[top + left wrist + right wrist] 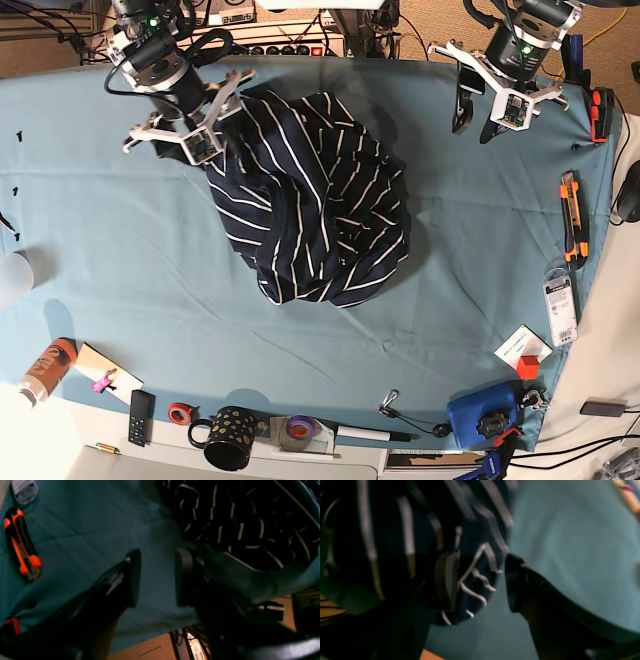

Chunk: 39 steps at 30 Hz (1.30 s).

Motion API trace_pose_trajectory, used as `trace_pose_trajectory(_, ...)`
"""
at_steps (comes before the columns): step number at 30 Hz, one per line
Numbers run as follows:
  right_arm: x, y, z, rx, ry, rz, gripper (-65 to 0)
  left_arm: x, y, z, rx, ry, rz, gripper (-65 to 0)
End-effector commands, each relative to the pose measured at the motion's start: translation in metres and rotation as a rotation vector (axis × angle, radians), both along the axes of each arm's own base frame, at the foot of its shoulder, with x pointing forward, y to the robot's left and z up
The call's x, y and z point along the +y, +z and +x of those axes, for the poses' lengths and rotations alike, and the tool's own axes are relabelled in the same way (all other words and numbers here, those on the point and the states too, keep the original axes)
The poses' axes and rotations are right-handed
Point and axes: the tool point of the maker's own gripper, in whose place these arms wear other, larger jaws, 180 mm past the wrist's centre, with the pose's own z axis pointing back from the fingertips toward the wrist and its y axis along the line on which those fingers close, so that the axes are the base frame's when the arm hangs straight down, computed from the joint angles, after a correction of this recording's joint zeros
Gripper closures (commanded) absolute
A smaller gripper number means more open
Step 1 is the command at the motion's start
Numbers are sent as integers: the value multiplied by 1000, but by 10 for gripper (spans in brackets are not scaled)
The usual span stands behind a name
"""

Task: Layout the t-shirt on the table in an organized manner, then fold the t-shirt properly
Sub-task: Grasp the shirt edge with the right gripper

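Observation:
The t-shirt (310,200), dark navy with thin white stripes, lies crumpled in a heap on the table (100,250), toward the far middle. My right gripper (222,122) sits at the heap's far-left corner. In the right wrist view this gripper (480,582) is open, with a loose fold of the t-shirt (395,542) hanging between its jaws, unclamped. My left gripper (478,122) hovers over bare teal cloth at the far right, apart from the shirt. In the left wrist view my left gripper (158,580) is open and empty, with the t-shirt (250,517) beyond it.
An orange utility knife (570,215) and a packaged item (560,300) lie along the right edge. A spotted mug (228,438), a remote (140,417), a can (45,370) and a blue case (480,415) line the near edge. The table's edge drops off just behind my left gripper.

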Motion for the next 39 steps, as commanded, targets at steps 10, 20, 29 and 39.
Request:
trace_pose_trajectory(10,-7,-22,1,38,17,-23,-300,-4,11,2,-40,-3,-35,-233)
trace_pose_trajectory(20,-10,-35,14,37,33,-17,-257,-5,13,3,-45,-2,-50,-233)
trace_pose_trajectory(29,0,-25,22,-5,45,49,0,-4,15,6,-55,1,-50,-233)
trace_pose_trajectory(39,3,9,63,-141,52,78,0,-4,15,6,-55,1,-50,-233)
